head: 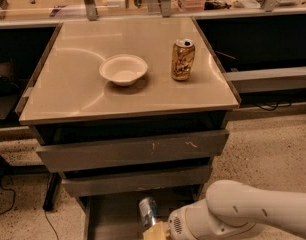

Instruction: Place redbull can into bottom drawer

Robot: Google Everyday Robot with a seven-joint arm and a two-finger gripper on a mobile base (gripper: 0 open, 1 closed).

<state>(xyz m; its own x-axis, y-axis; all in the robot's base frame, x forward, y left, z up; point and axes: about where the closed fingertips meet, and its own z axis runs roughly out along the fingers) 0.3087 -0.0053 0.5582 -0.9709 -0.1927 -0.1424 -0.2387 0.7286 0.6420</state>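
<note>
The redbull can (149,211), slim and blue-and-silver, is tilted over the open bottom drawer (113,219), the lowest grey tray of the cabinet. My gripper (155,230) is at the bottom edge of the view, just below the can, with a tan finger against the can's lower end. It is shut on the can. My white arm (243,216) reaches in from the lower right and hides the drawer's right part.
On the tan cabinet top (68,94) stand a white bowl (123,69) and a taller gold-brown can (183,59). The two upper grey drawers (133,151) are nearly shut. Dark shelving flanks the cabinet; speckled floor lies to the right.
</note>
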